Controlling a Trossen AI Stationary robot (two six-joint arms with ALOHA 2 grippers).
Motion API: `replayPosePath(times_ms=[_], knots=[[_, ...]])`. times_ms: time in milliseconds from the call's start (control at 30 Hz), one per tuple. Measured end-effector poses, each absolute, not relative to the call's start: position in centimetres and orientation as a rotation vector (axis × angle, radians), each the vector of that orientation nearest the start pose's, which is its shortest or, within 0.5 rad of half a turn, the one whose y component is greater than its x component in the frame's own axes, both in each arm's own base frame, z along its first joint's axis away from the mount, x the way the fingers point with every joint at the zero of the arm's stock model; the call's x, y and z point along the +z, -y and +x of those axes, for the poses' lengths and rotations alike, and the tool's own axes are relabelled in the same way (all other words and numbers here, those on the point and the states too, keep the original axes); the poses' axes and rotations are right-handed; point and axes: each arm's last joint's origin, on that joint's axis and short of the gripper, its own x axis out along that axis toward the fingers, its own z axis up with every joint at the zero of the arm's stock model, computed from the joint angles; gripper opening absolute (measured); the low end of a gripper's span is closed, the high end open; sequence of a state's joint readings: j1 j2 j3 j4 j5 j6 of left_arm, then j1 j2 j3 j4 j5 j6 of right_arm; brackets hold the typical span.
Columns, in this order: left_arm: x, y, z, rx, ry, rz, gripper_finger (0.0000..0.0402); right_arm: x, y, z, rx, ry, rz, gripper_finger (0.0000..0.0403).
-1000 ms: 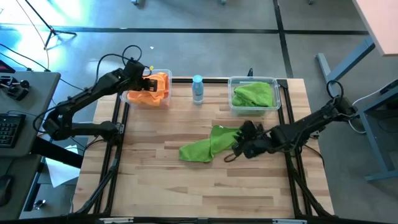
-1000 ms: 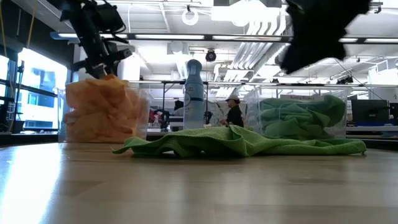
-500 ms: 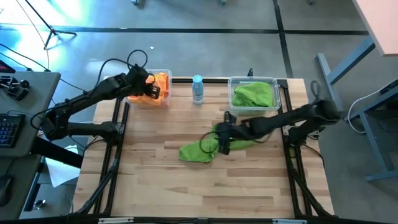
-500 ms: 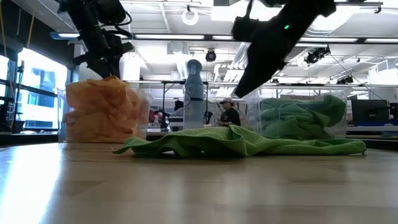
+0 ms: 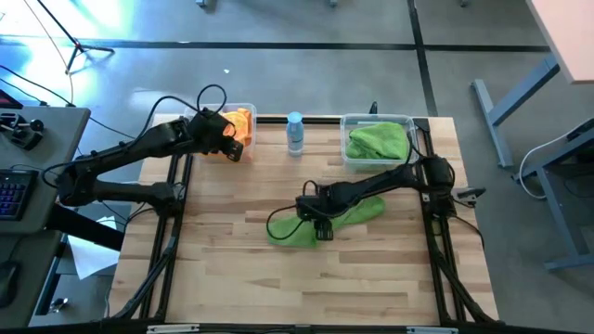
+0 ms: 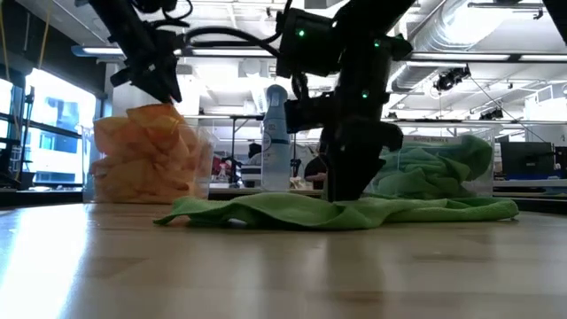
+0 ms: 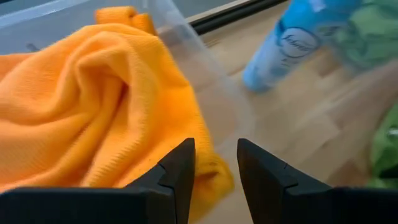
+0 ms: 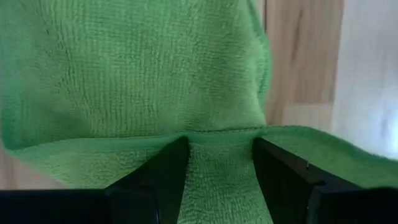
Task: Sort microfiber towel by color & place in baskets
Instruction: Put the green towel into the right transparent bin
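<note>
A green microfiber towel [image 5: 290,229] lies rumpled on the middle of the table, with more green cloth [image 5: 367,209] joining it on the right. My right gripper [image 5: 318,223] is down on it, open; its wrist view shows the fingers astride a hemmed edge [image 8: 217,132]. The left basket [image 5: 249,109] holds orange towels [image 5: 241,121]. My left gripper [image 5: 234,148] hangs open above that basket's near edge, over the orange towels [image 7: 93,106], touching nothing. The right basket [image 5: 410,122] holds green towels [image 5: 379,141]. My right gripper [image 8: 219,165] comes from above, pointing down, and its open fingertips [image 8: 163,168] stand on the green towel near its middle [image 6: 292,208]. The hemmed edge of an upper layer runs across the gap between them. The towel lies slack on the table.
A pale bottle with a blue cap [image 5: 295,132] stands between the two baskets at the far edge. Bare wood [image 5: 306,278] stretches across the near half of the table. A person [image 6: 312,164] shows far off in the room behind.
My right gripper has swung from the table's right side toward the left and come down onto the green towel. My left gripper has drawn back from over the orange towels toward the near edge of their basket.
</note>
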State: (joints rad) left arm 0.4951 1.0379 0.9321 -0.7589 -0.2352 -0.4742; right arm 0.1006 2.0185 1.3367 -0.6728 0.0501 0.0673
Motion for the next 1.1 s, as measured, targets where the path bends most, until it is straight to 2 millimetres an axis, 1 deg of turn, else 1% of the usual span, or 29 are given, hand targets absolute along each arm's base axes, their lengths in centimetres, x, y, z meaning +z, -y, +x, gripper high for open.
replayPosePath(times_ms=[67, 133, 233, 300, 333, 467, 500, 600, 733, 867, 1000, 1100], knots=[[29.4, -9.4, 17.1, 0.863, -0.684, -0.546, 0.0111, 12.9, -4.0, 38.2, -0.005, -1.385, -0.015, 0.0173], [29.7, -8.8, 17.2, 0.827, -0.668, -0.549, 0.0111, 12.2, -4.5, 38.1, -0.022, -1.421, -0.002, 0.0148], [30.1, -7.8, 17.5, 0.754, -0.642, -0.538, 0.011, 12.0, -5.2, 37.9, -0.08, -1.434, 0.026, 0.008], [30.3, -7.2, 17.9, 0.714, -0.631, -0.527, 0.011, 12.4, -5.6, 37.6, -0.112, -1.439, 0.028, 0.0027], [30.3, -7.0, 18.1, 0.697, -0.625, -0.521, 0.011, 12.7, -5.7, 37.2, -0.11, -1.454, 0.029, 0.0016], [30.1, -6.2, 19.0, 0.667, -0.629, -0.532, 0.011, 15.0, -6.0, 36.2, -0.198, -1.417, 0.032, 0.0024], [29.9, -6.0, 19.3, 0.669, -0.636, -0.53, 0.011, 15.9, -5.9, 35.7, -0.224, -1.408, 0.023, 0.002], [29.3, -5.6, 20.0, 0.677, -0.663, -0.529, 0.011, 20.4, -5.9, 35.0, -0.251, -1.248, 0.026, 0.0006], [28.4, -5.0, 20.9, 0.656, -0.712, -0.513, 0.011, 25.2, -5.1, 32.9, -0.358, -1.092, 0.012, 0.0009], [27.6, -4.6, 21.8, 0.65, -0.751, -0.521, 0.011, 30.8, -4.0, 29.8, -0.487, -0.871, -0.004, 0.0004], [26.9, -4.2, 22.5, 0.637, -0.792, -0.507, 0.011, 34.9, -2.4, 26.4, -0.633, -0.696, -0.058, 0.0004], [26.4, -3.9, 22.9, 0.634, -0.815, -0.504, 0.011, 37.8, -0.8, 23.5, -0.79, -0.561, -0.095, 0.0003]])
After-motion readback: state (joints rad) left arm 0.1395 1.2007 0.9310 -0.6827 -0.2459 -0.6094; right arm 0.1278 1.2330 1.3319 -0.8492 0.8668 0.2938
